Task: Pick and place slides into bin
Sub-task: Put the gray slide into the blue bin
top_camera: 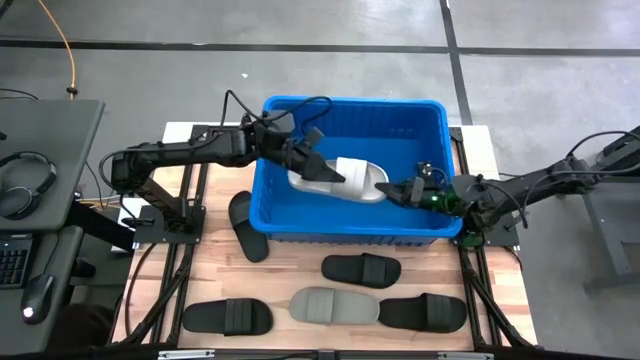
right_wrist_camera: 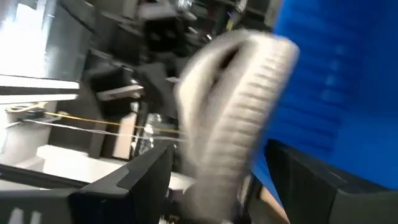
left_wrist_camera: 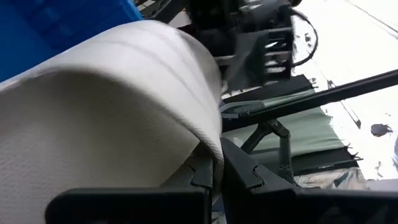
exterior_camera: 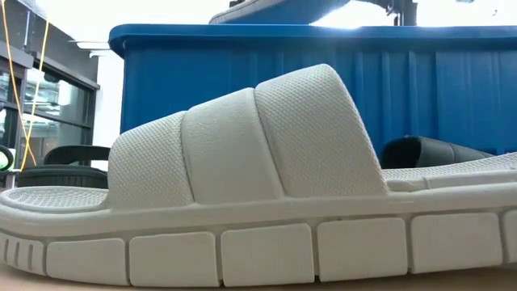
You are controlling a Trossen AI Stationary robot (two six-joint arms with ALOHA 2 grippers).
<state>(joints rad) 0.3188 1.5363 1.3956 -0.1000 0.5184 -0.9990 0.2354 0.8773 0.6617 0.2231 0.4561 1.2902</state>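
A white slide hangs over the blue bin, with my left gripper shut on it from the bin's left side. In the low view the slide shows above the bin's rim. My right gripper is open at the slide's right end. In the right wrist view the ribbed sole stands between its fingers, and I cannot tell whether they touch it. Three black slides and a grey slide lie sole down on the table in front of the bin. My left gripper pinches the edge of the white slide's wide strap between its two fingers. The fingers reach in nearly level from the table's left. The slide is lifted clear, over the bin's inside, lying lengthwise left to right.
Another black slide lies on the table against the bin's near left corner. The bin fills the table's far middle. In the low view the grey slide fills the foreground in front of the bin's wall.
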